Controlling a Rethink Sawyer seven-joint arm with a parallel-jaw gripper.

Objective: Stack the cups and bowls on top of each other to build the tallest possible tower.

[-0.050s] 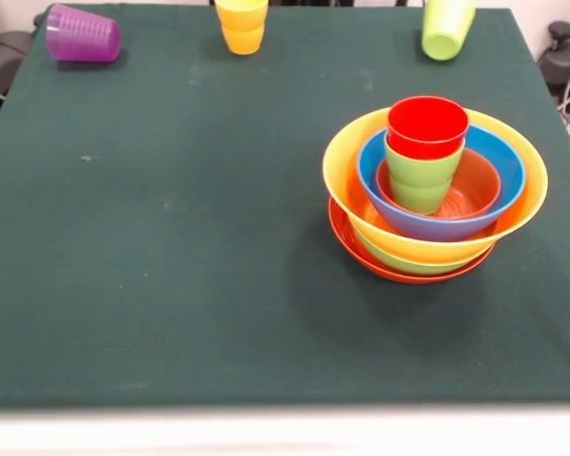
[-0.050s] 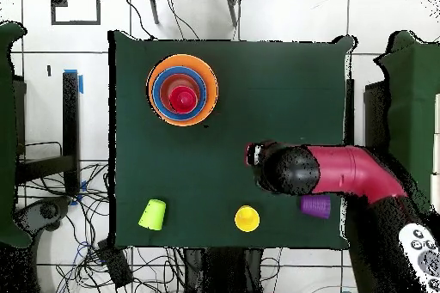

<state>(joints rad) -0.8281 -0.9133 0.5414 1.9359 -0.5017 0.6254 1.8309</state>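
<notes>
Looking straight down, we see the arm (image 2: 344, 172) reaching over the green table (image 2: 284, 83), its gripper (image 2: 254, 154) near the middle; the front view shows none of it. We cannot tell how its jaws stand. The tower (image 1: 435, 195) of nested bowls, with a red cup (image 1: 427, 126) inside a light green cup (image 1: 422, 179), stands well apart from the gripper. Along one edge lie a purple cup (image 1: 83, 34), a yellow cup (image 1: 241, 25) and another green cup (image 1: 446, 27).

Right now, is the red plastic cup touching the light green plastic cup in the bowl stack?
Touching. The front view shows the red plastic cup nested directly in the light green plastic cup, with no gap between them.
</notes>
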